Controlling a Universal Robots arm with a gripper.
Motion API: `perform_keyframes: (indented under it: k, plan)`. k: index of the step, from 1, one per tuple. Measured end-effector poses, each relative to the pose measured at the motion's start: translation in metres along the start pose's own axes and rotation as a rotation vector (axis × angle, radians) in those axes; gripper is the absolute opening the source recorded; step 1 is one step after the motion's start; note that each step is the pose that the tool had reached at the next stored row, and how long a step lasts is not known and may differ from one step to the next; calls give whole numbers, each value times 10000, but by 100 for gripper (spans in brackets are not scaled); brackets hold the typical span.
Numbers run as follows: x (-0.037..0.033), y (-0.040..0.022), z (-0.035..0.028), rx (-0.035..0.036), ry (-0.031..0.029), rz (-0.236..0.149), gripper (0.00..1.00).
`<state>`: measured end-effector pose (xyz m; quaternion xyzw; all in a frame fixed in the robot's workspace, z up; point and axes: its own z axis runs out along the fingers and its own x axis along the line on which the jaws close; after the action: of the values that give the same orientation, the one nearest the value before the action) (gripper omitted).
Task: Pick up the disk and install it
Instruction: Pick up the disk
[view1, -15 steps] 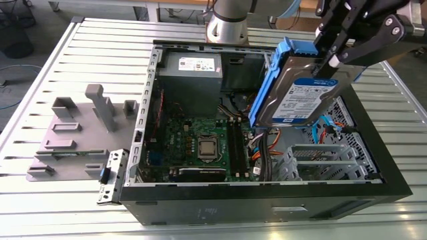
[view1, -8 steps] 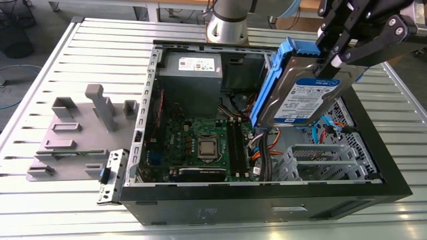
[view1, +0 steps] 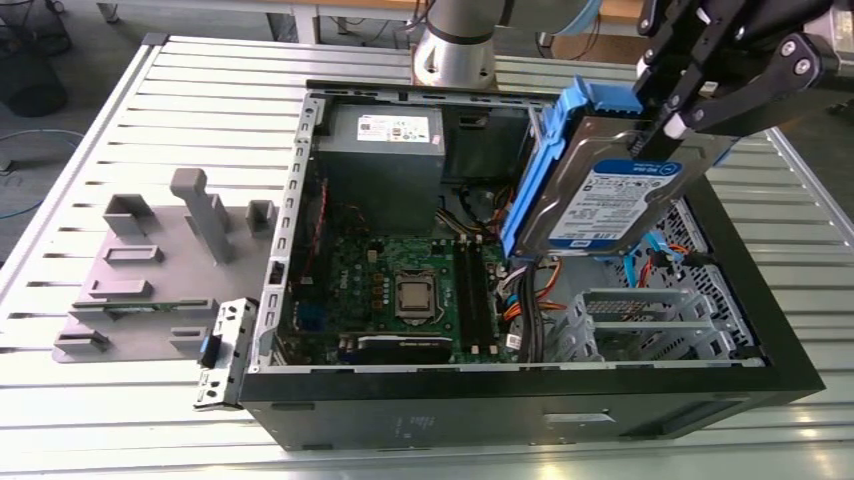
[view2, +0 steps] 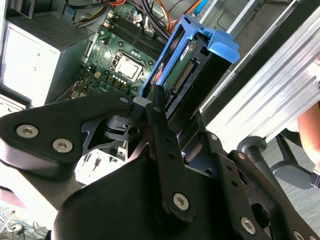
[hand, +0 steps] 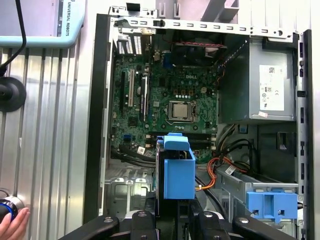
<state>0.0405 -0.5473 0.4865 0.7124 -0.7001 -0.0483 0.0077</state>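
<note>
the gripper (view1: 671, 128) pinches the disk (view1: 607, 205) by its upper edge, holding it on edge above the open computer case (view1: 534, 412), seemingly so its blue carrier frame (view1: 545, 170) is left unobstructed.

White-and-blue label (view1: 621, 205) on disk (view1: 594, 150), white sticker (view1: 396, 128) on grey box (view1: 380, 170)

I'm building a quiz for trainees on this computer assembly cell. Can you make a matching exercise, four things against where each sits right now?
Things:
1 disk
2 grey metal box
3 grey rack
4 processor chip

Places:
A on the circuit board
B in the gripper, above the open case
C on the table, outside the case at the exterior view's left
D in a corner of the case

Pairs: 1-B, 2-D, 3-C, 4-A.
</note>
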Motion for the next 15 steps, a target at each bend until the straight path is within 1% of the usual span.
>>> perform_keyframes:
  k: [7,15]
  plan:
    - [51,1,-3,0,-1,0,35]
    - [60,1,-3,1,-1,0,35]
